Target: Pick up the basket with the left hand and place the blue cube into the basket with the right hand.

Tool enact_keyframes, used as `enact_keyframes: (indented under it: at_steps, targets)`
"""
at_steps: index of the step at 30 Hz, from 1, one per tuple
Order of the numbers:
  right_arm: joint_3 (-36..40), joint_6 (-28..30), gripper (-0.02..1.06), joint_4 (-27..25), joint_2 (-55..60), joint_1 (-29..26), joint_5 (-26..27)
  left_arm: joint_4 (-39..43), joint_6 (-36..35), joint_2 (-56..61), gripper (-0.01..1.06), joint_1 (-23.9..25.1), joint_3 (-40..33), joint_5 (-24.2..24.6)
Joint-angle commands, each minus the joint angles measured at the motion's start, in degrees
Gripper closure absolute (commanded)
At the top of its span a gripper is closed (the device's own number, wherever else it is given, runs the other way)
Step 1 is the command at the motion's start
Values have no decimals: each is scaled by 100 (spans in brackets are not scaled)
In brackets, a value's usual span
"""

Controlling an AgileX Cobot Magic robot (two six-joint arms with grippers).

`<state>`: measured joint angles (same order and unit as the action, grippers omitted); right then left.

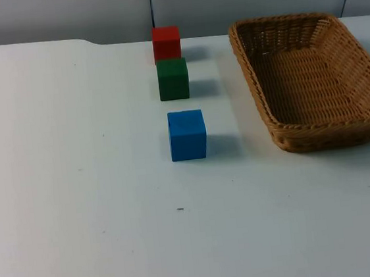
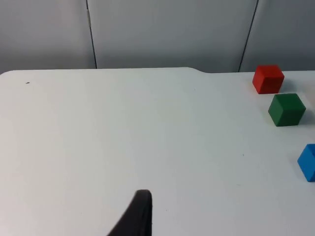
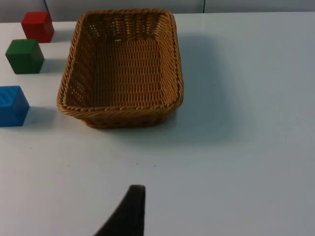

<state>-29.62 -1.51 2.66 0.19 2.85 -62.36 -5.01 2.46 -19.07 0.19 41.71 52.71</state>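
Observation:
The blue cube sits near the middle of the white table, nearest of a row of three cubes. To its right stands the empty wicker basket, flat on the table and apart from the cubes. My left gripper waits over bare table well to the left of the cubes, with the blue cube off to its side. My right gripper waits over the table a short way from the basket, with the blue cube beyond the basket's side. Neither gripper touches anything.
A green cube and a red cube stand behind the blue one, in line toward the grey partition wall. The table's back edge runs just behind the red cube and the basket.

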Motion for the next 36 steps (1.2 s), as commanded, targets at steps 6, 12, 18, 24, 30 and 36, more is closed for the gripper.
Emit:
enact_keyframes:
  at_steps: [6,12,18,24,30,36]
  targets:
    - [52,-7,0,-3,-19,-33,58,-241,220,-860,11,16,421,-358]
    - [52,-7,0,-3,-19,-33,58,-859,790,-1546,11,16,639,-666]
    - [52,-7,0,-3,-19,-33,58,-1557,1381,-2395,11,16,982,-866]
    - [52,-7,0,-3,-19,-33,58,-2417,2152,-3241,12,16,1321,-1052]
    - [52,-7,0,-3,-19,-33,58,-3208,2788,-4016,12,16,1602,-1095]
    - [52,-7,0,-3,-19,-33,58,-3761,3229,-4728,12,4,1959,-1108]
